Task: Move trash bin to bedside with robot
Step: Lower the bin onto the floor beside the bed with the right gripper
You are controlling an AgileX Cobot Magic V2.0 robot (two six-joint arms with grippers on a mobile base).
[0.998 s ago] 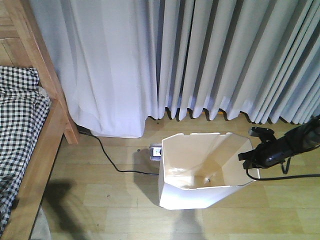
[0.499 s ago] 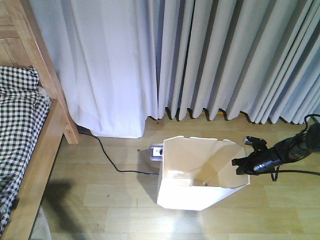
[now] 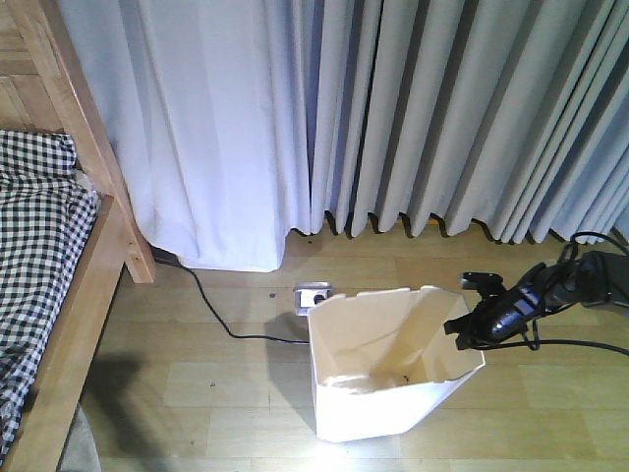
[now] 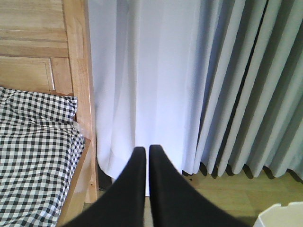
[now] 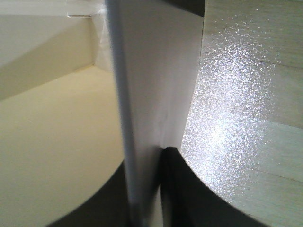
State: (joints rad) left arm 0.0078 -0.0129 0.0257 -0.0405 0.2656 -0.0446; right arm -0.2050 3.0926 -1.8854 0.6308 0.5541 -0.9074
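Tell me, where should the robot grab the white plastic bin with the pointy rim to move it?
The white thin-walled plastic bin is best pinched at the top edge of its right wall, coming in from the right, with one finger inside and one outside. The wall there is thin, flat and open at the top, so narrow jaws fit over it. The right gripper is shut on it like that.

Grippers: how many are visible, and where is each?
2. The right gripper clamps the right rim of the trash bin; the left gripper, shut, shows only in its wrist view, facing the curtain.
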